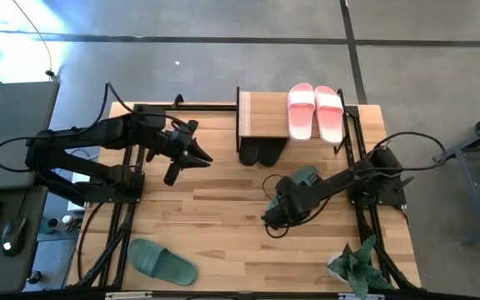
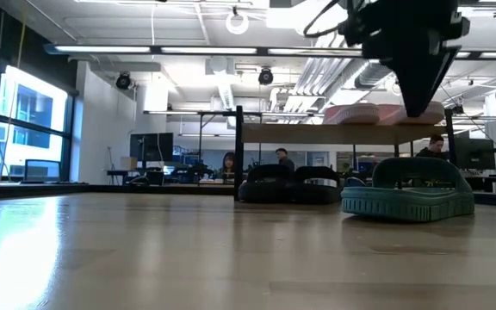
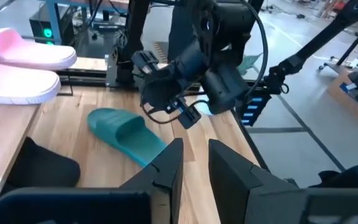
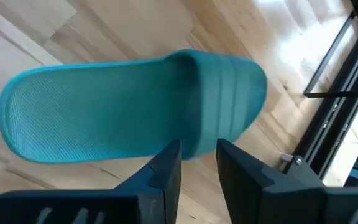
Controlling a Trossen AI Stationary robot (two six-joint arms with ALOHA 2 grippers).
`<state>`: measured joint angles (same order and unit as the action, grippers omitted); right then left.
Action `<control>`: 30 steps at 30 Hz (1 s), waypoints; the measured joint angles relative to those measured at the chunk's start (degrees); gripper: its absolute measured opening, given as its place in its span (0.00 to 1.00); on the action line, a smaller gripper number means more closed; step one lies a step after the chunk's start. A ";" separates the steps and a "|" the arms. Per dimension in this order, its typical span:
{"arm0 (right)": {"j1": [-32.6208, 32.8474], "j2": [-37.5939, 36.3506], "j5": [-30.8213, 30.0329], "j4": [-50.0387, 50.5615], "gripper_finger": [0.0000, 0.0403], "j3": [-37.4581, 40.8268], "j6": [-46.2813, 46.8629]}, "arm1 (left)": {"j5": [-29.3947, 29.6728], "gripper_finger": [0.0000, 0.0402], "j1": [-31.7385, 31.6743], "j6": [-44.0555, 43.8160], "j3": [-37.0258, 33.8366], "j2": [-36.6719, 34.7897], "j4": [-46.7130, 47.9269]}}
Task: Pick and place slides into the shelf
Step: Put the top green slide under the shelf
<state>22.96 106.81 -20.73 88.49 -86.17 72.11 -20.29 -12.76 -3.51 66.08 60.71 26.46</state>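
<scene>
The pink pair is already set on top of the shelf, at 12 o'clock on the worktop, and the black pair is tucked beneath it. 2 green slides are left: 1 lies under the right gripper, jaws slightly spread and holding nothing, at 3 o'clock; the other lies at 7 o'clock. The left gripper is held at 10 o'clock, jaws narrowly spread, empty.

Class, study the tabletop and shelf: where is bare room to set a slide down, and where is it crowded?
Bare: shelf top left of the pink slides; tabletop between both green slides. Crowded: black slides under the shelf; right gripper over its green slide.
</scene>
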 joint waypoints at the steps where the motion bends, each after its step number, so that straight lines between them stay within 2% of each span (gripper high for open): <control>1: 0.00 0.54 -0.01 -0.33 0.23 0.00 0.07 | -0.19 0.16 -0.44 0.00 0.00 -0.10 0.07; 17: -0.46 7.93 -1.29 1.54 0.24 1.61 1.52 | -0.32 0.16 -0.74 -0.24 0.00 -0.13 2.48; 30: -0.46 8.04 0.26 -1.16 0.41 10.96 6.52 | -0.31 0.16 -0.74 -0.24 0.00 -0.11 3.74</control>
<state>22.50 114.85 -20.47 87.33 -75.21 78.63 -20.60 -13.50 -3.75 66.08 60.60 30.19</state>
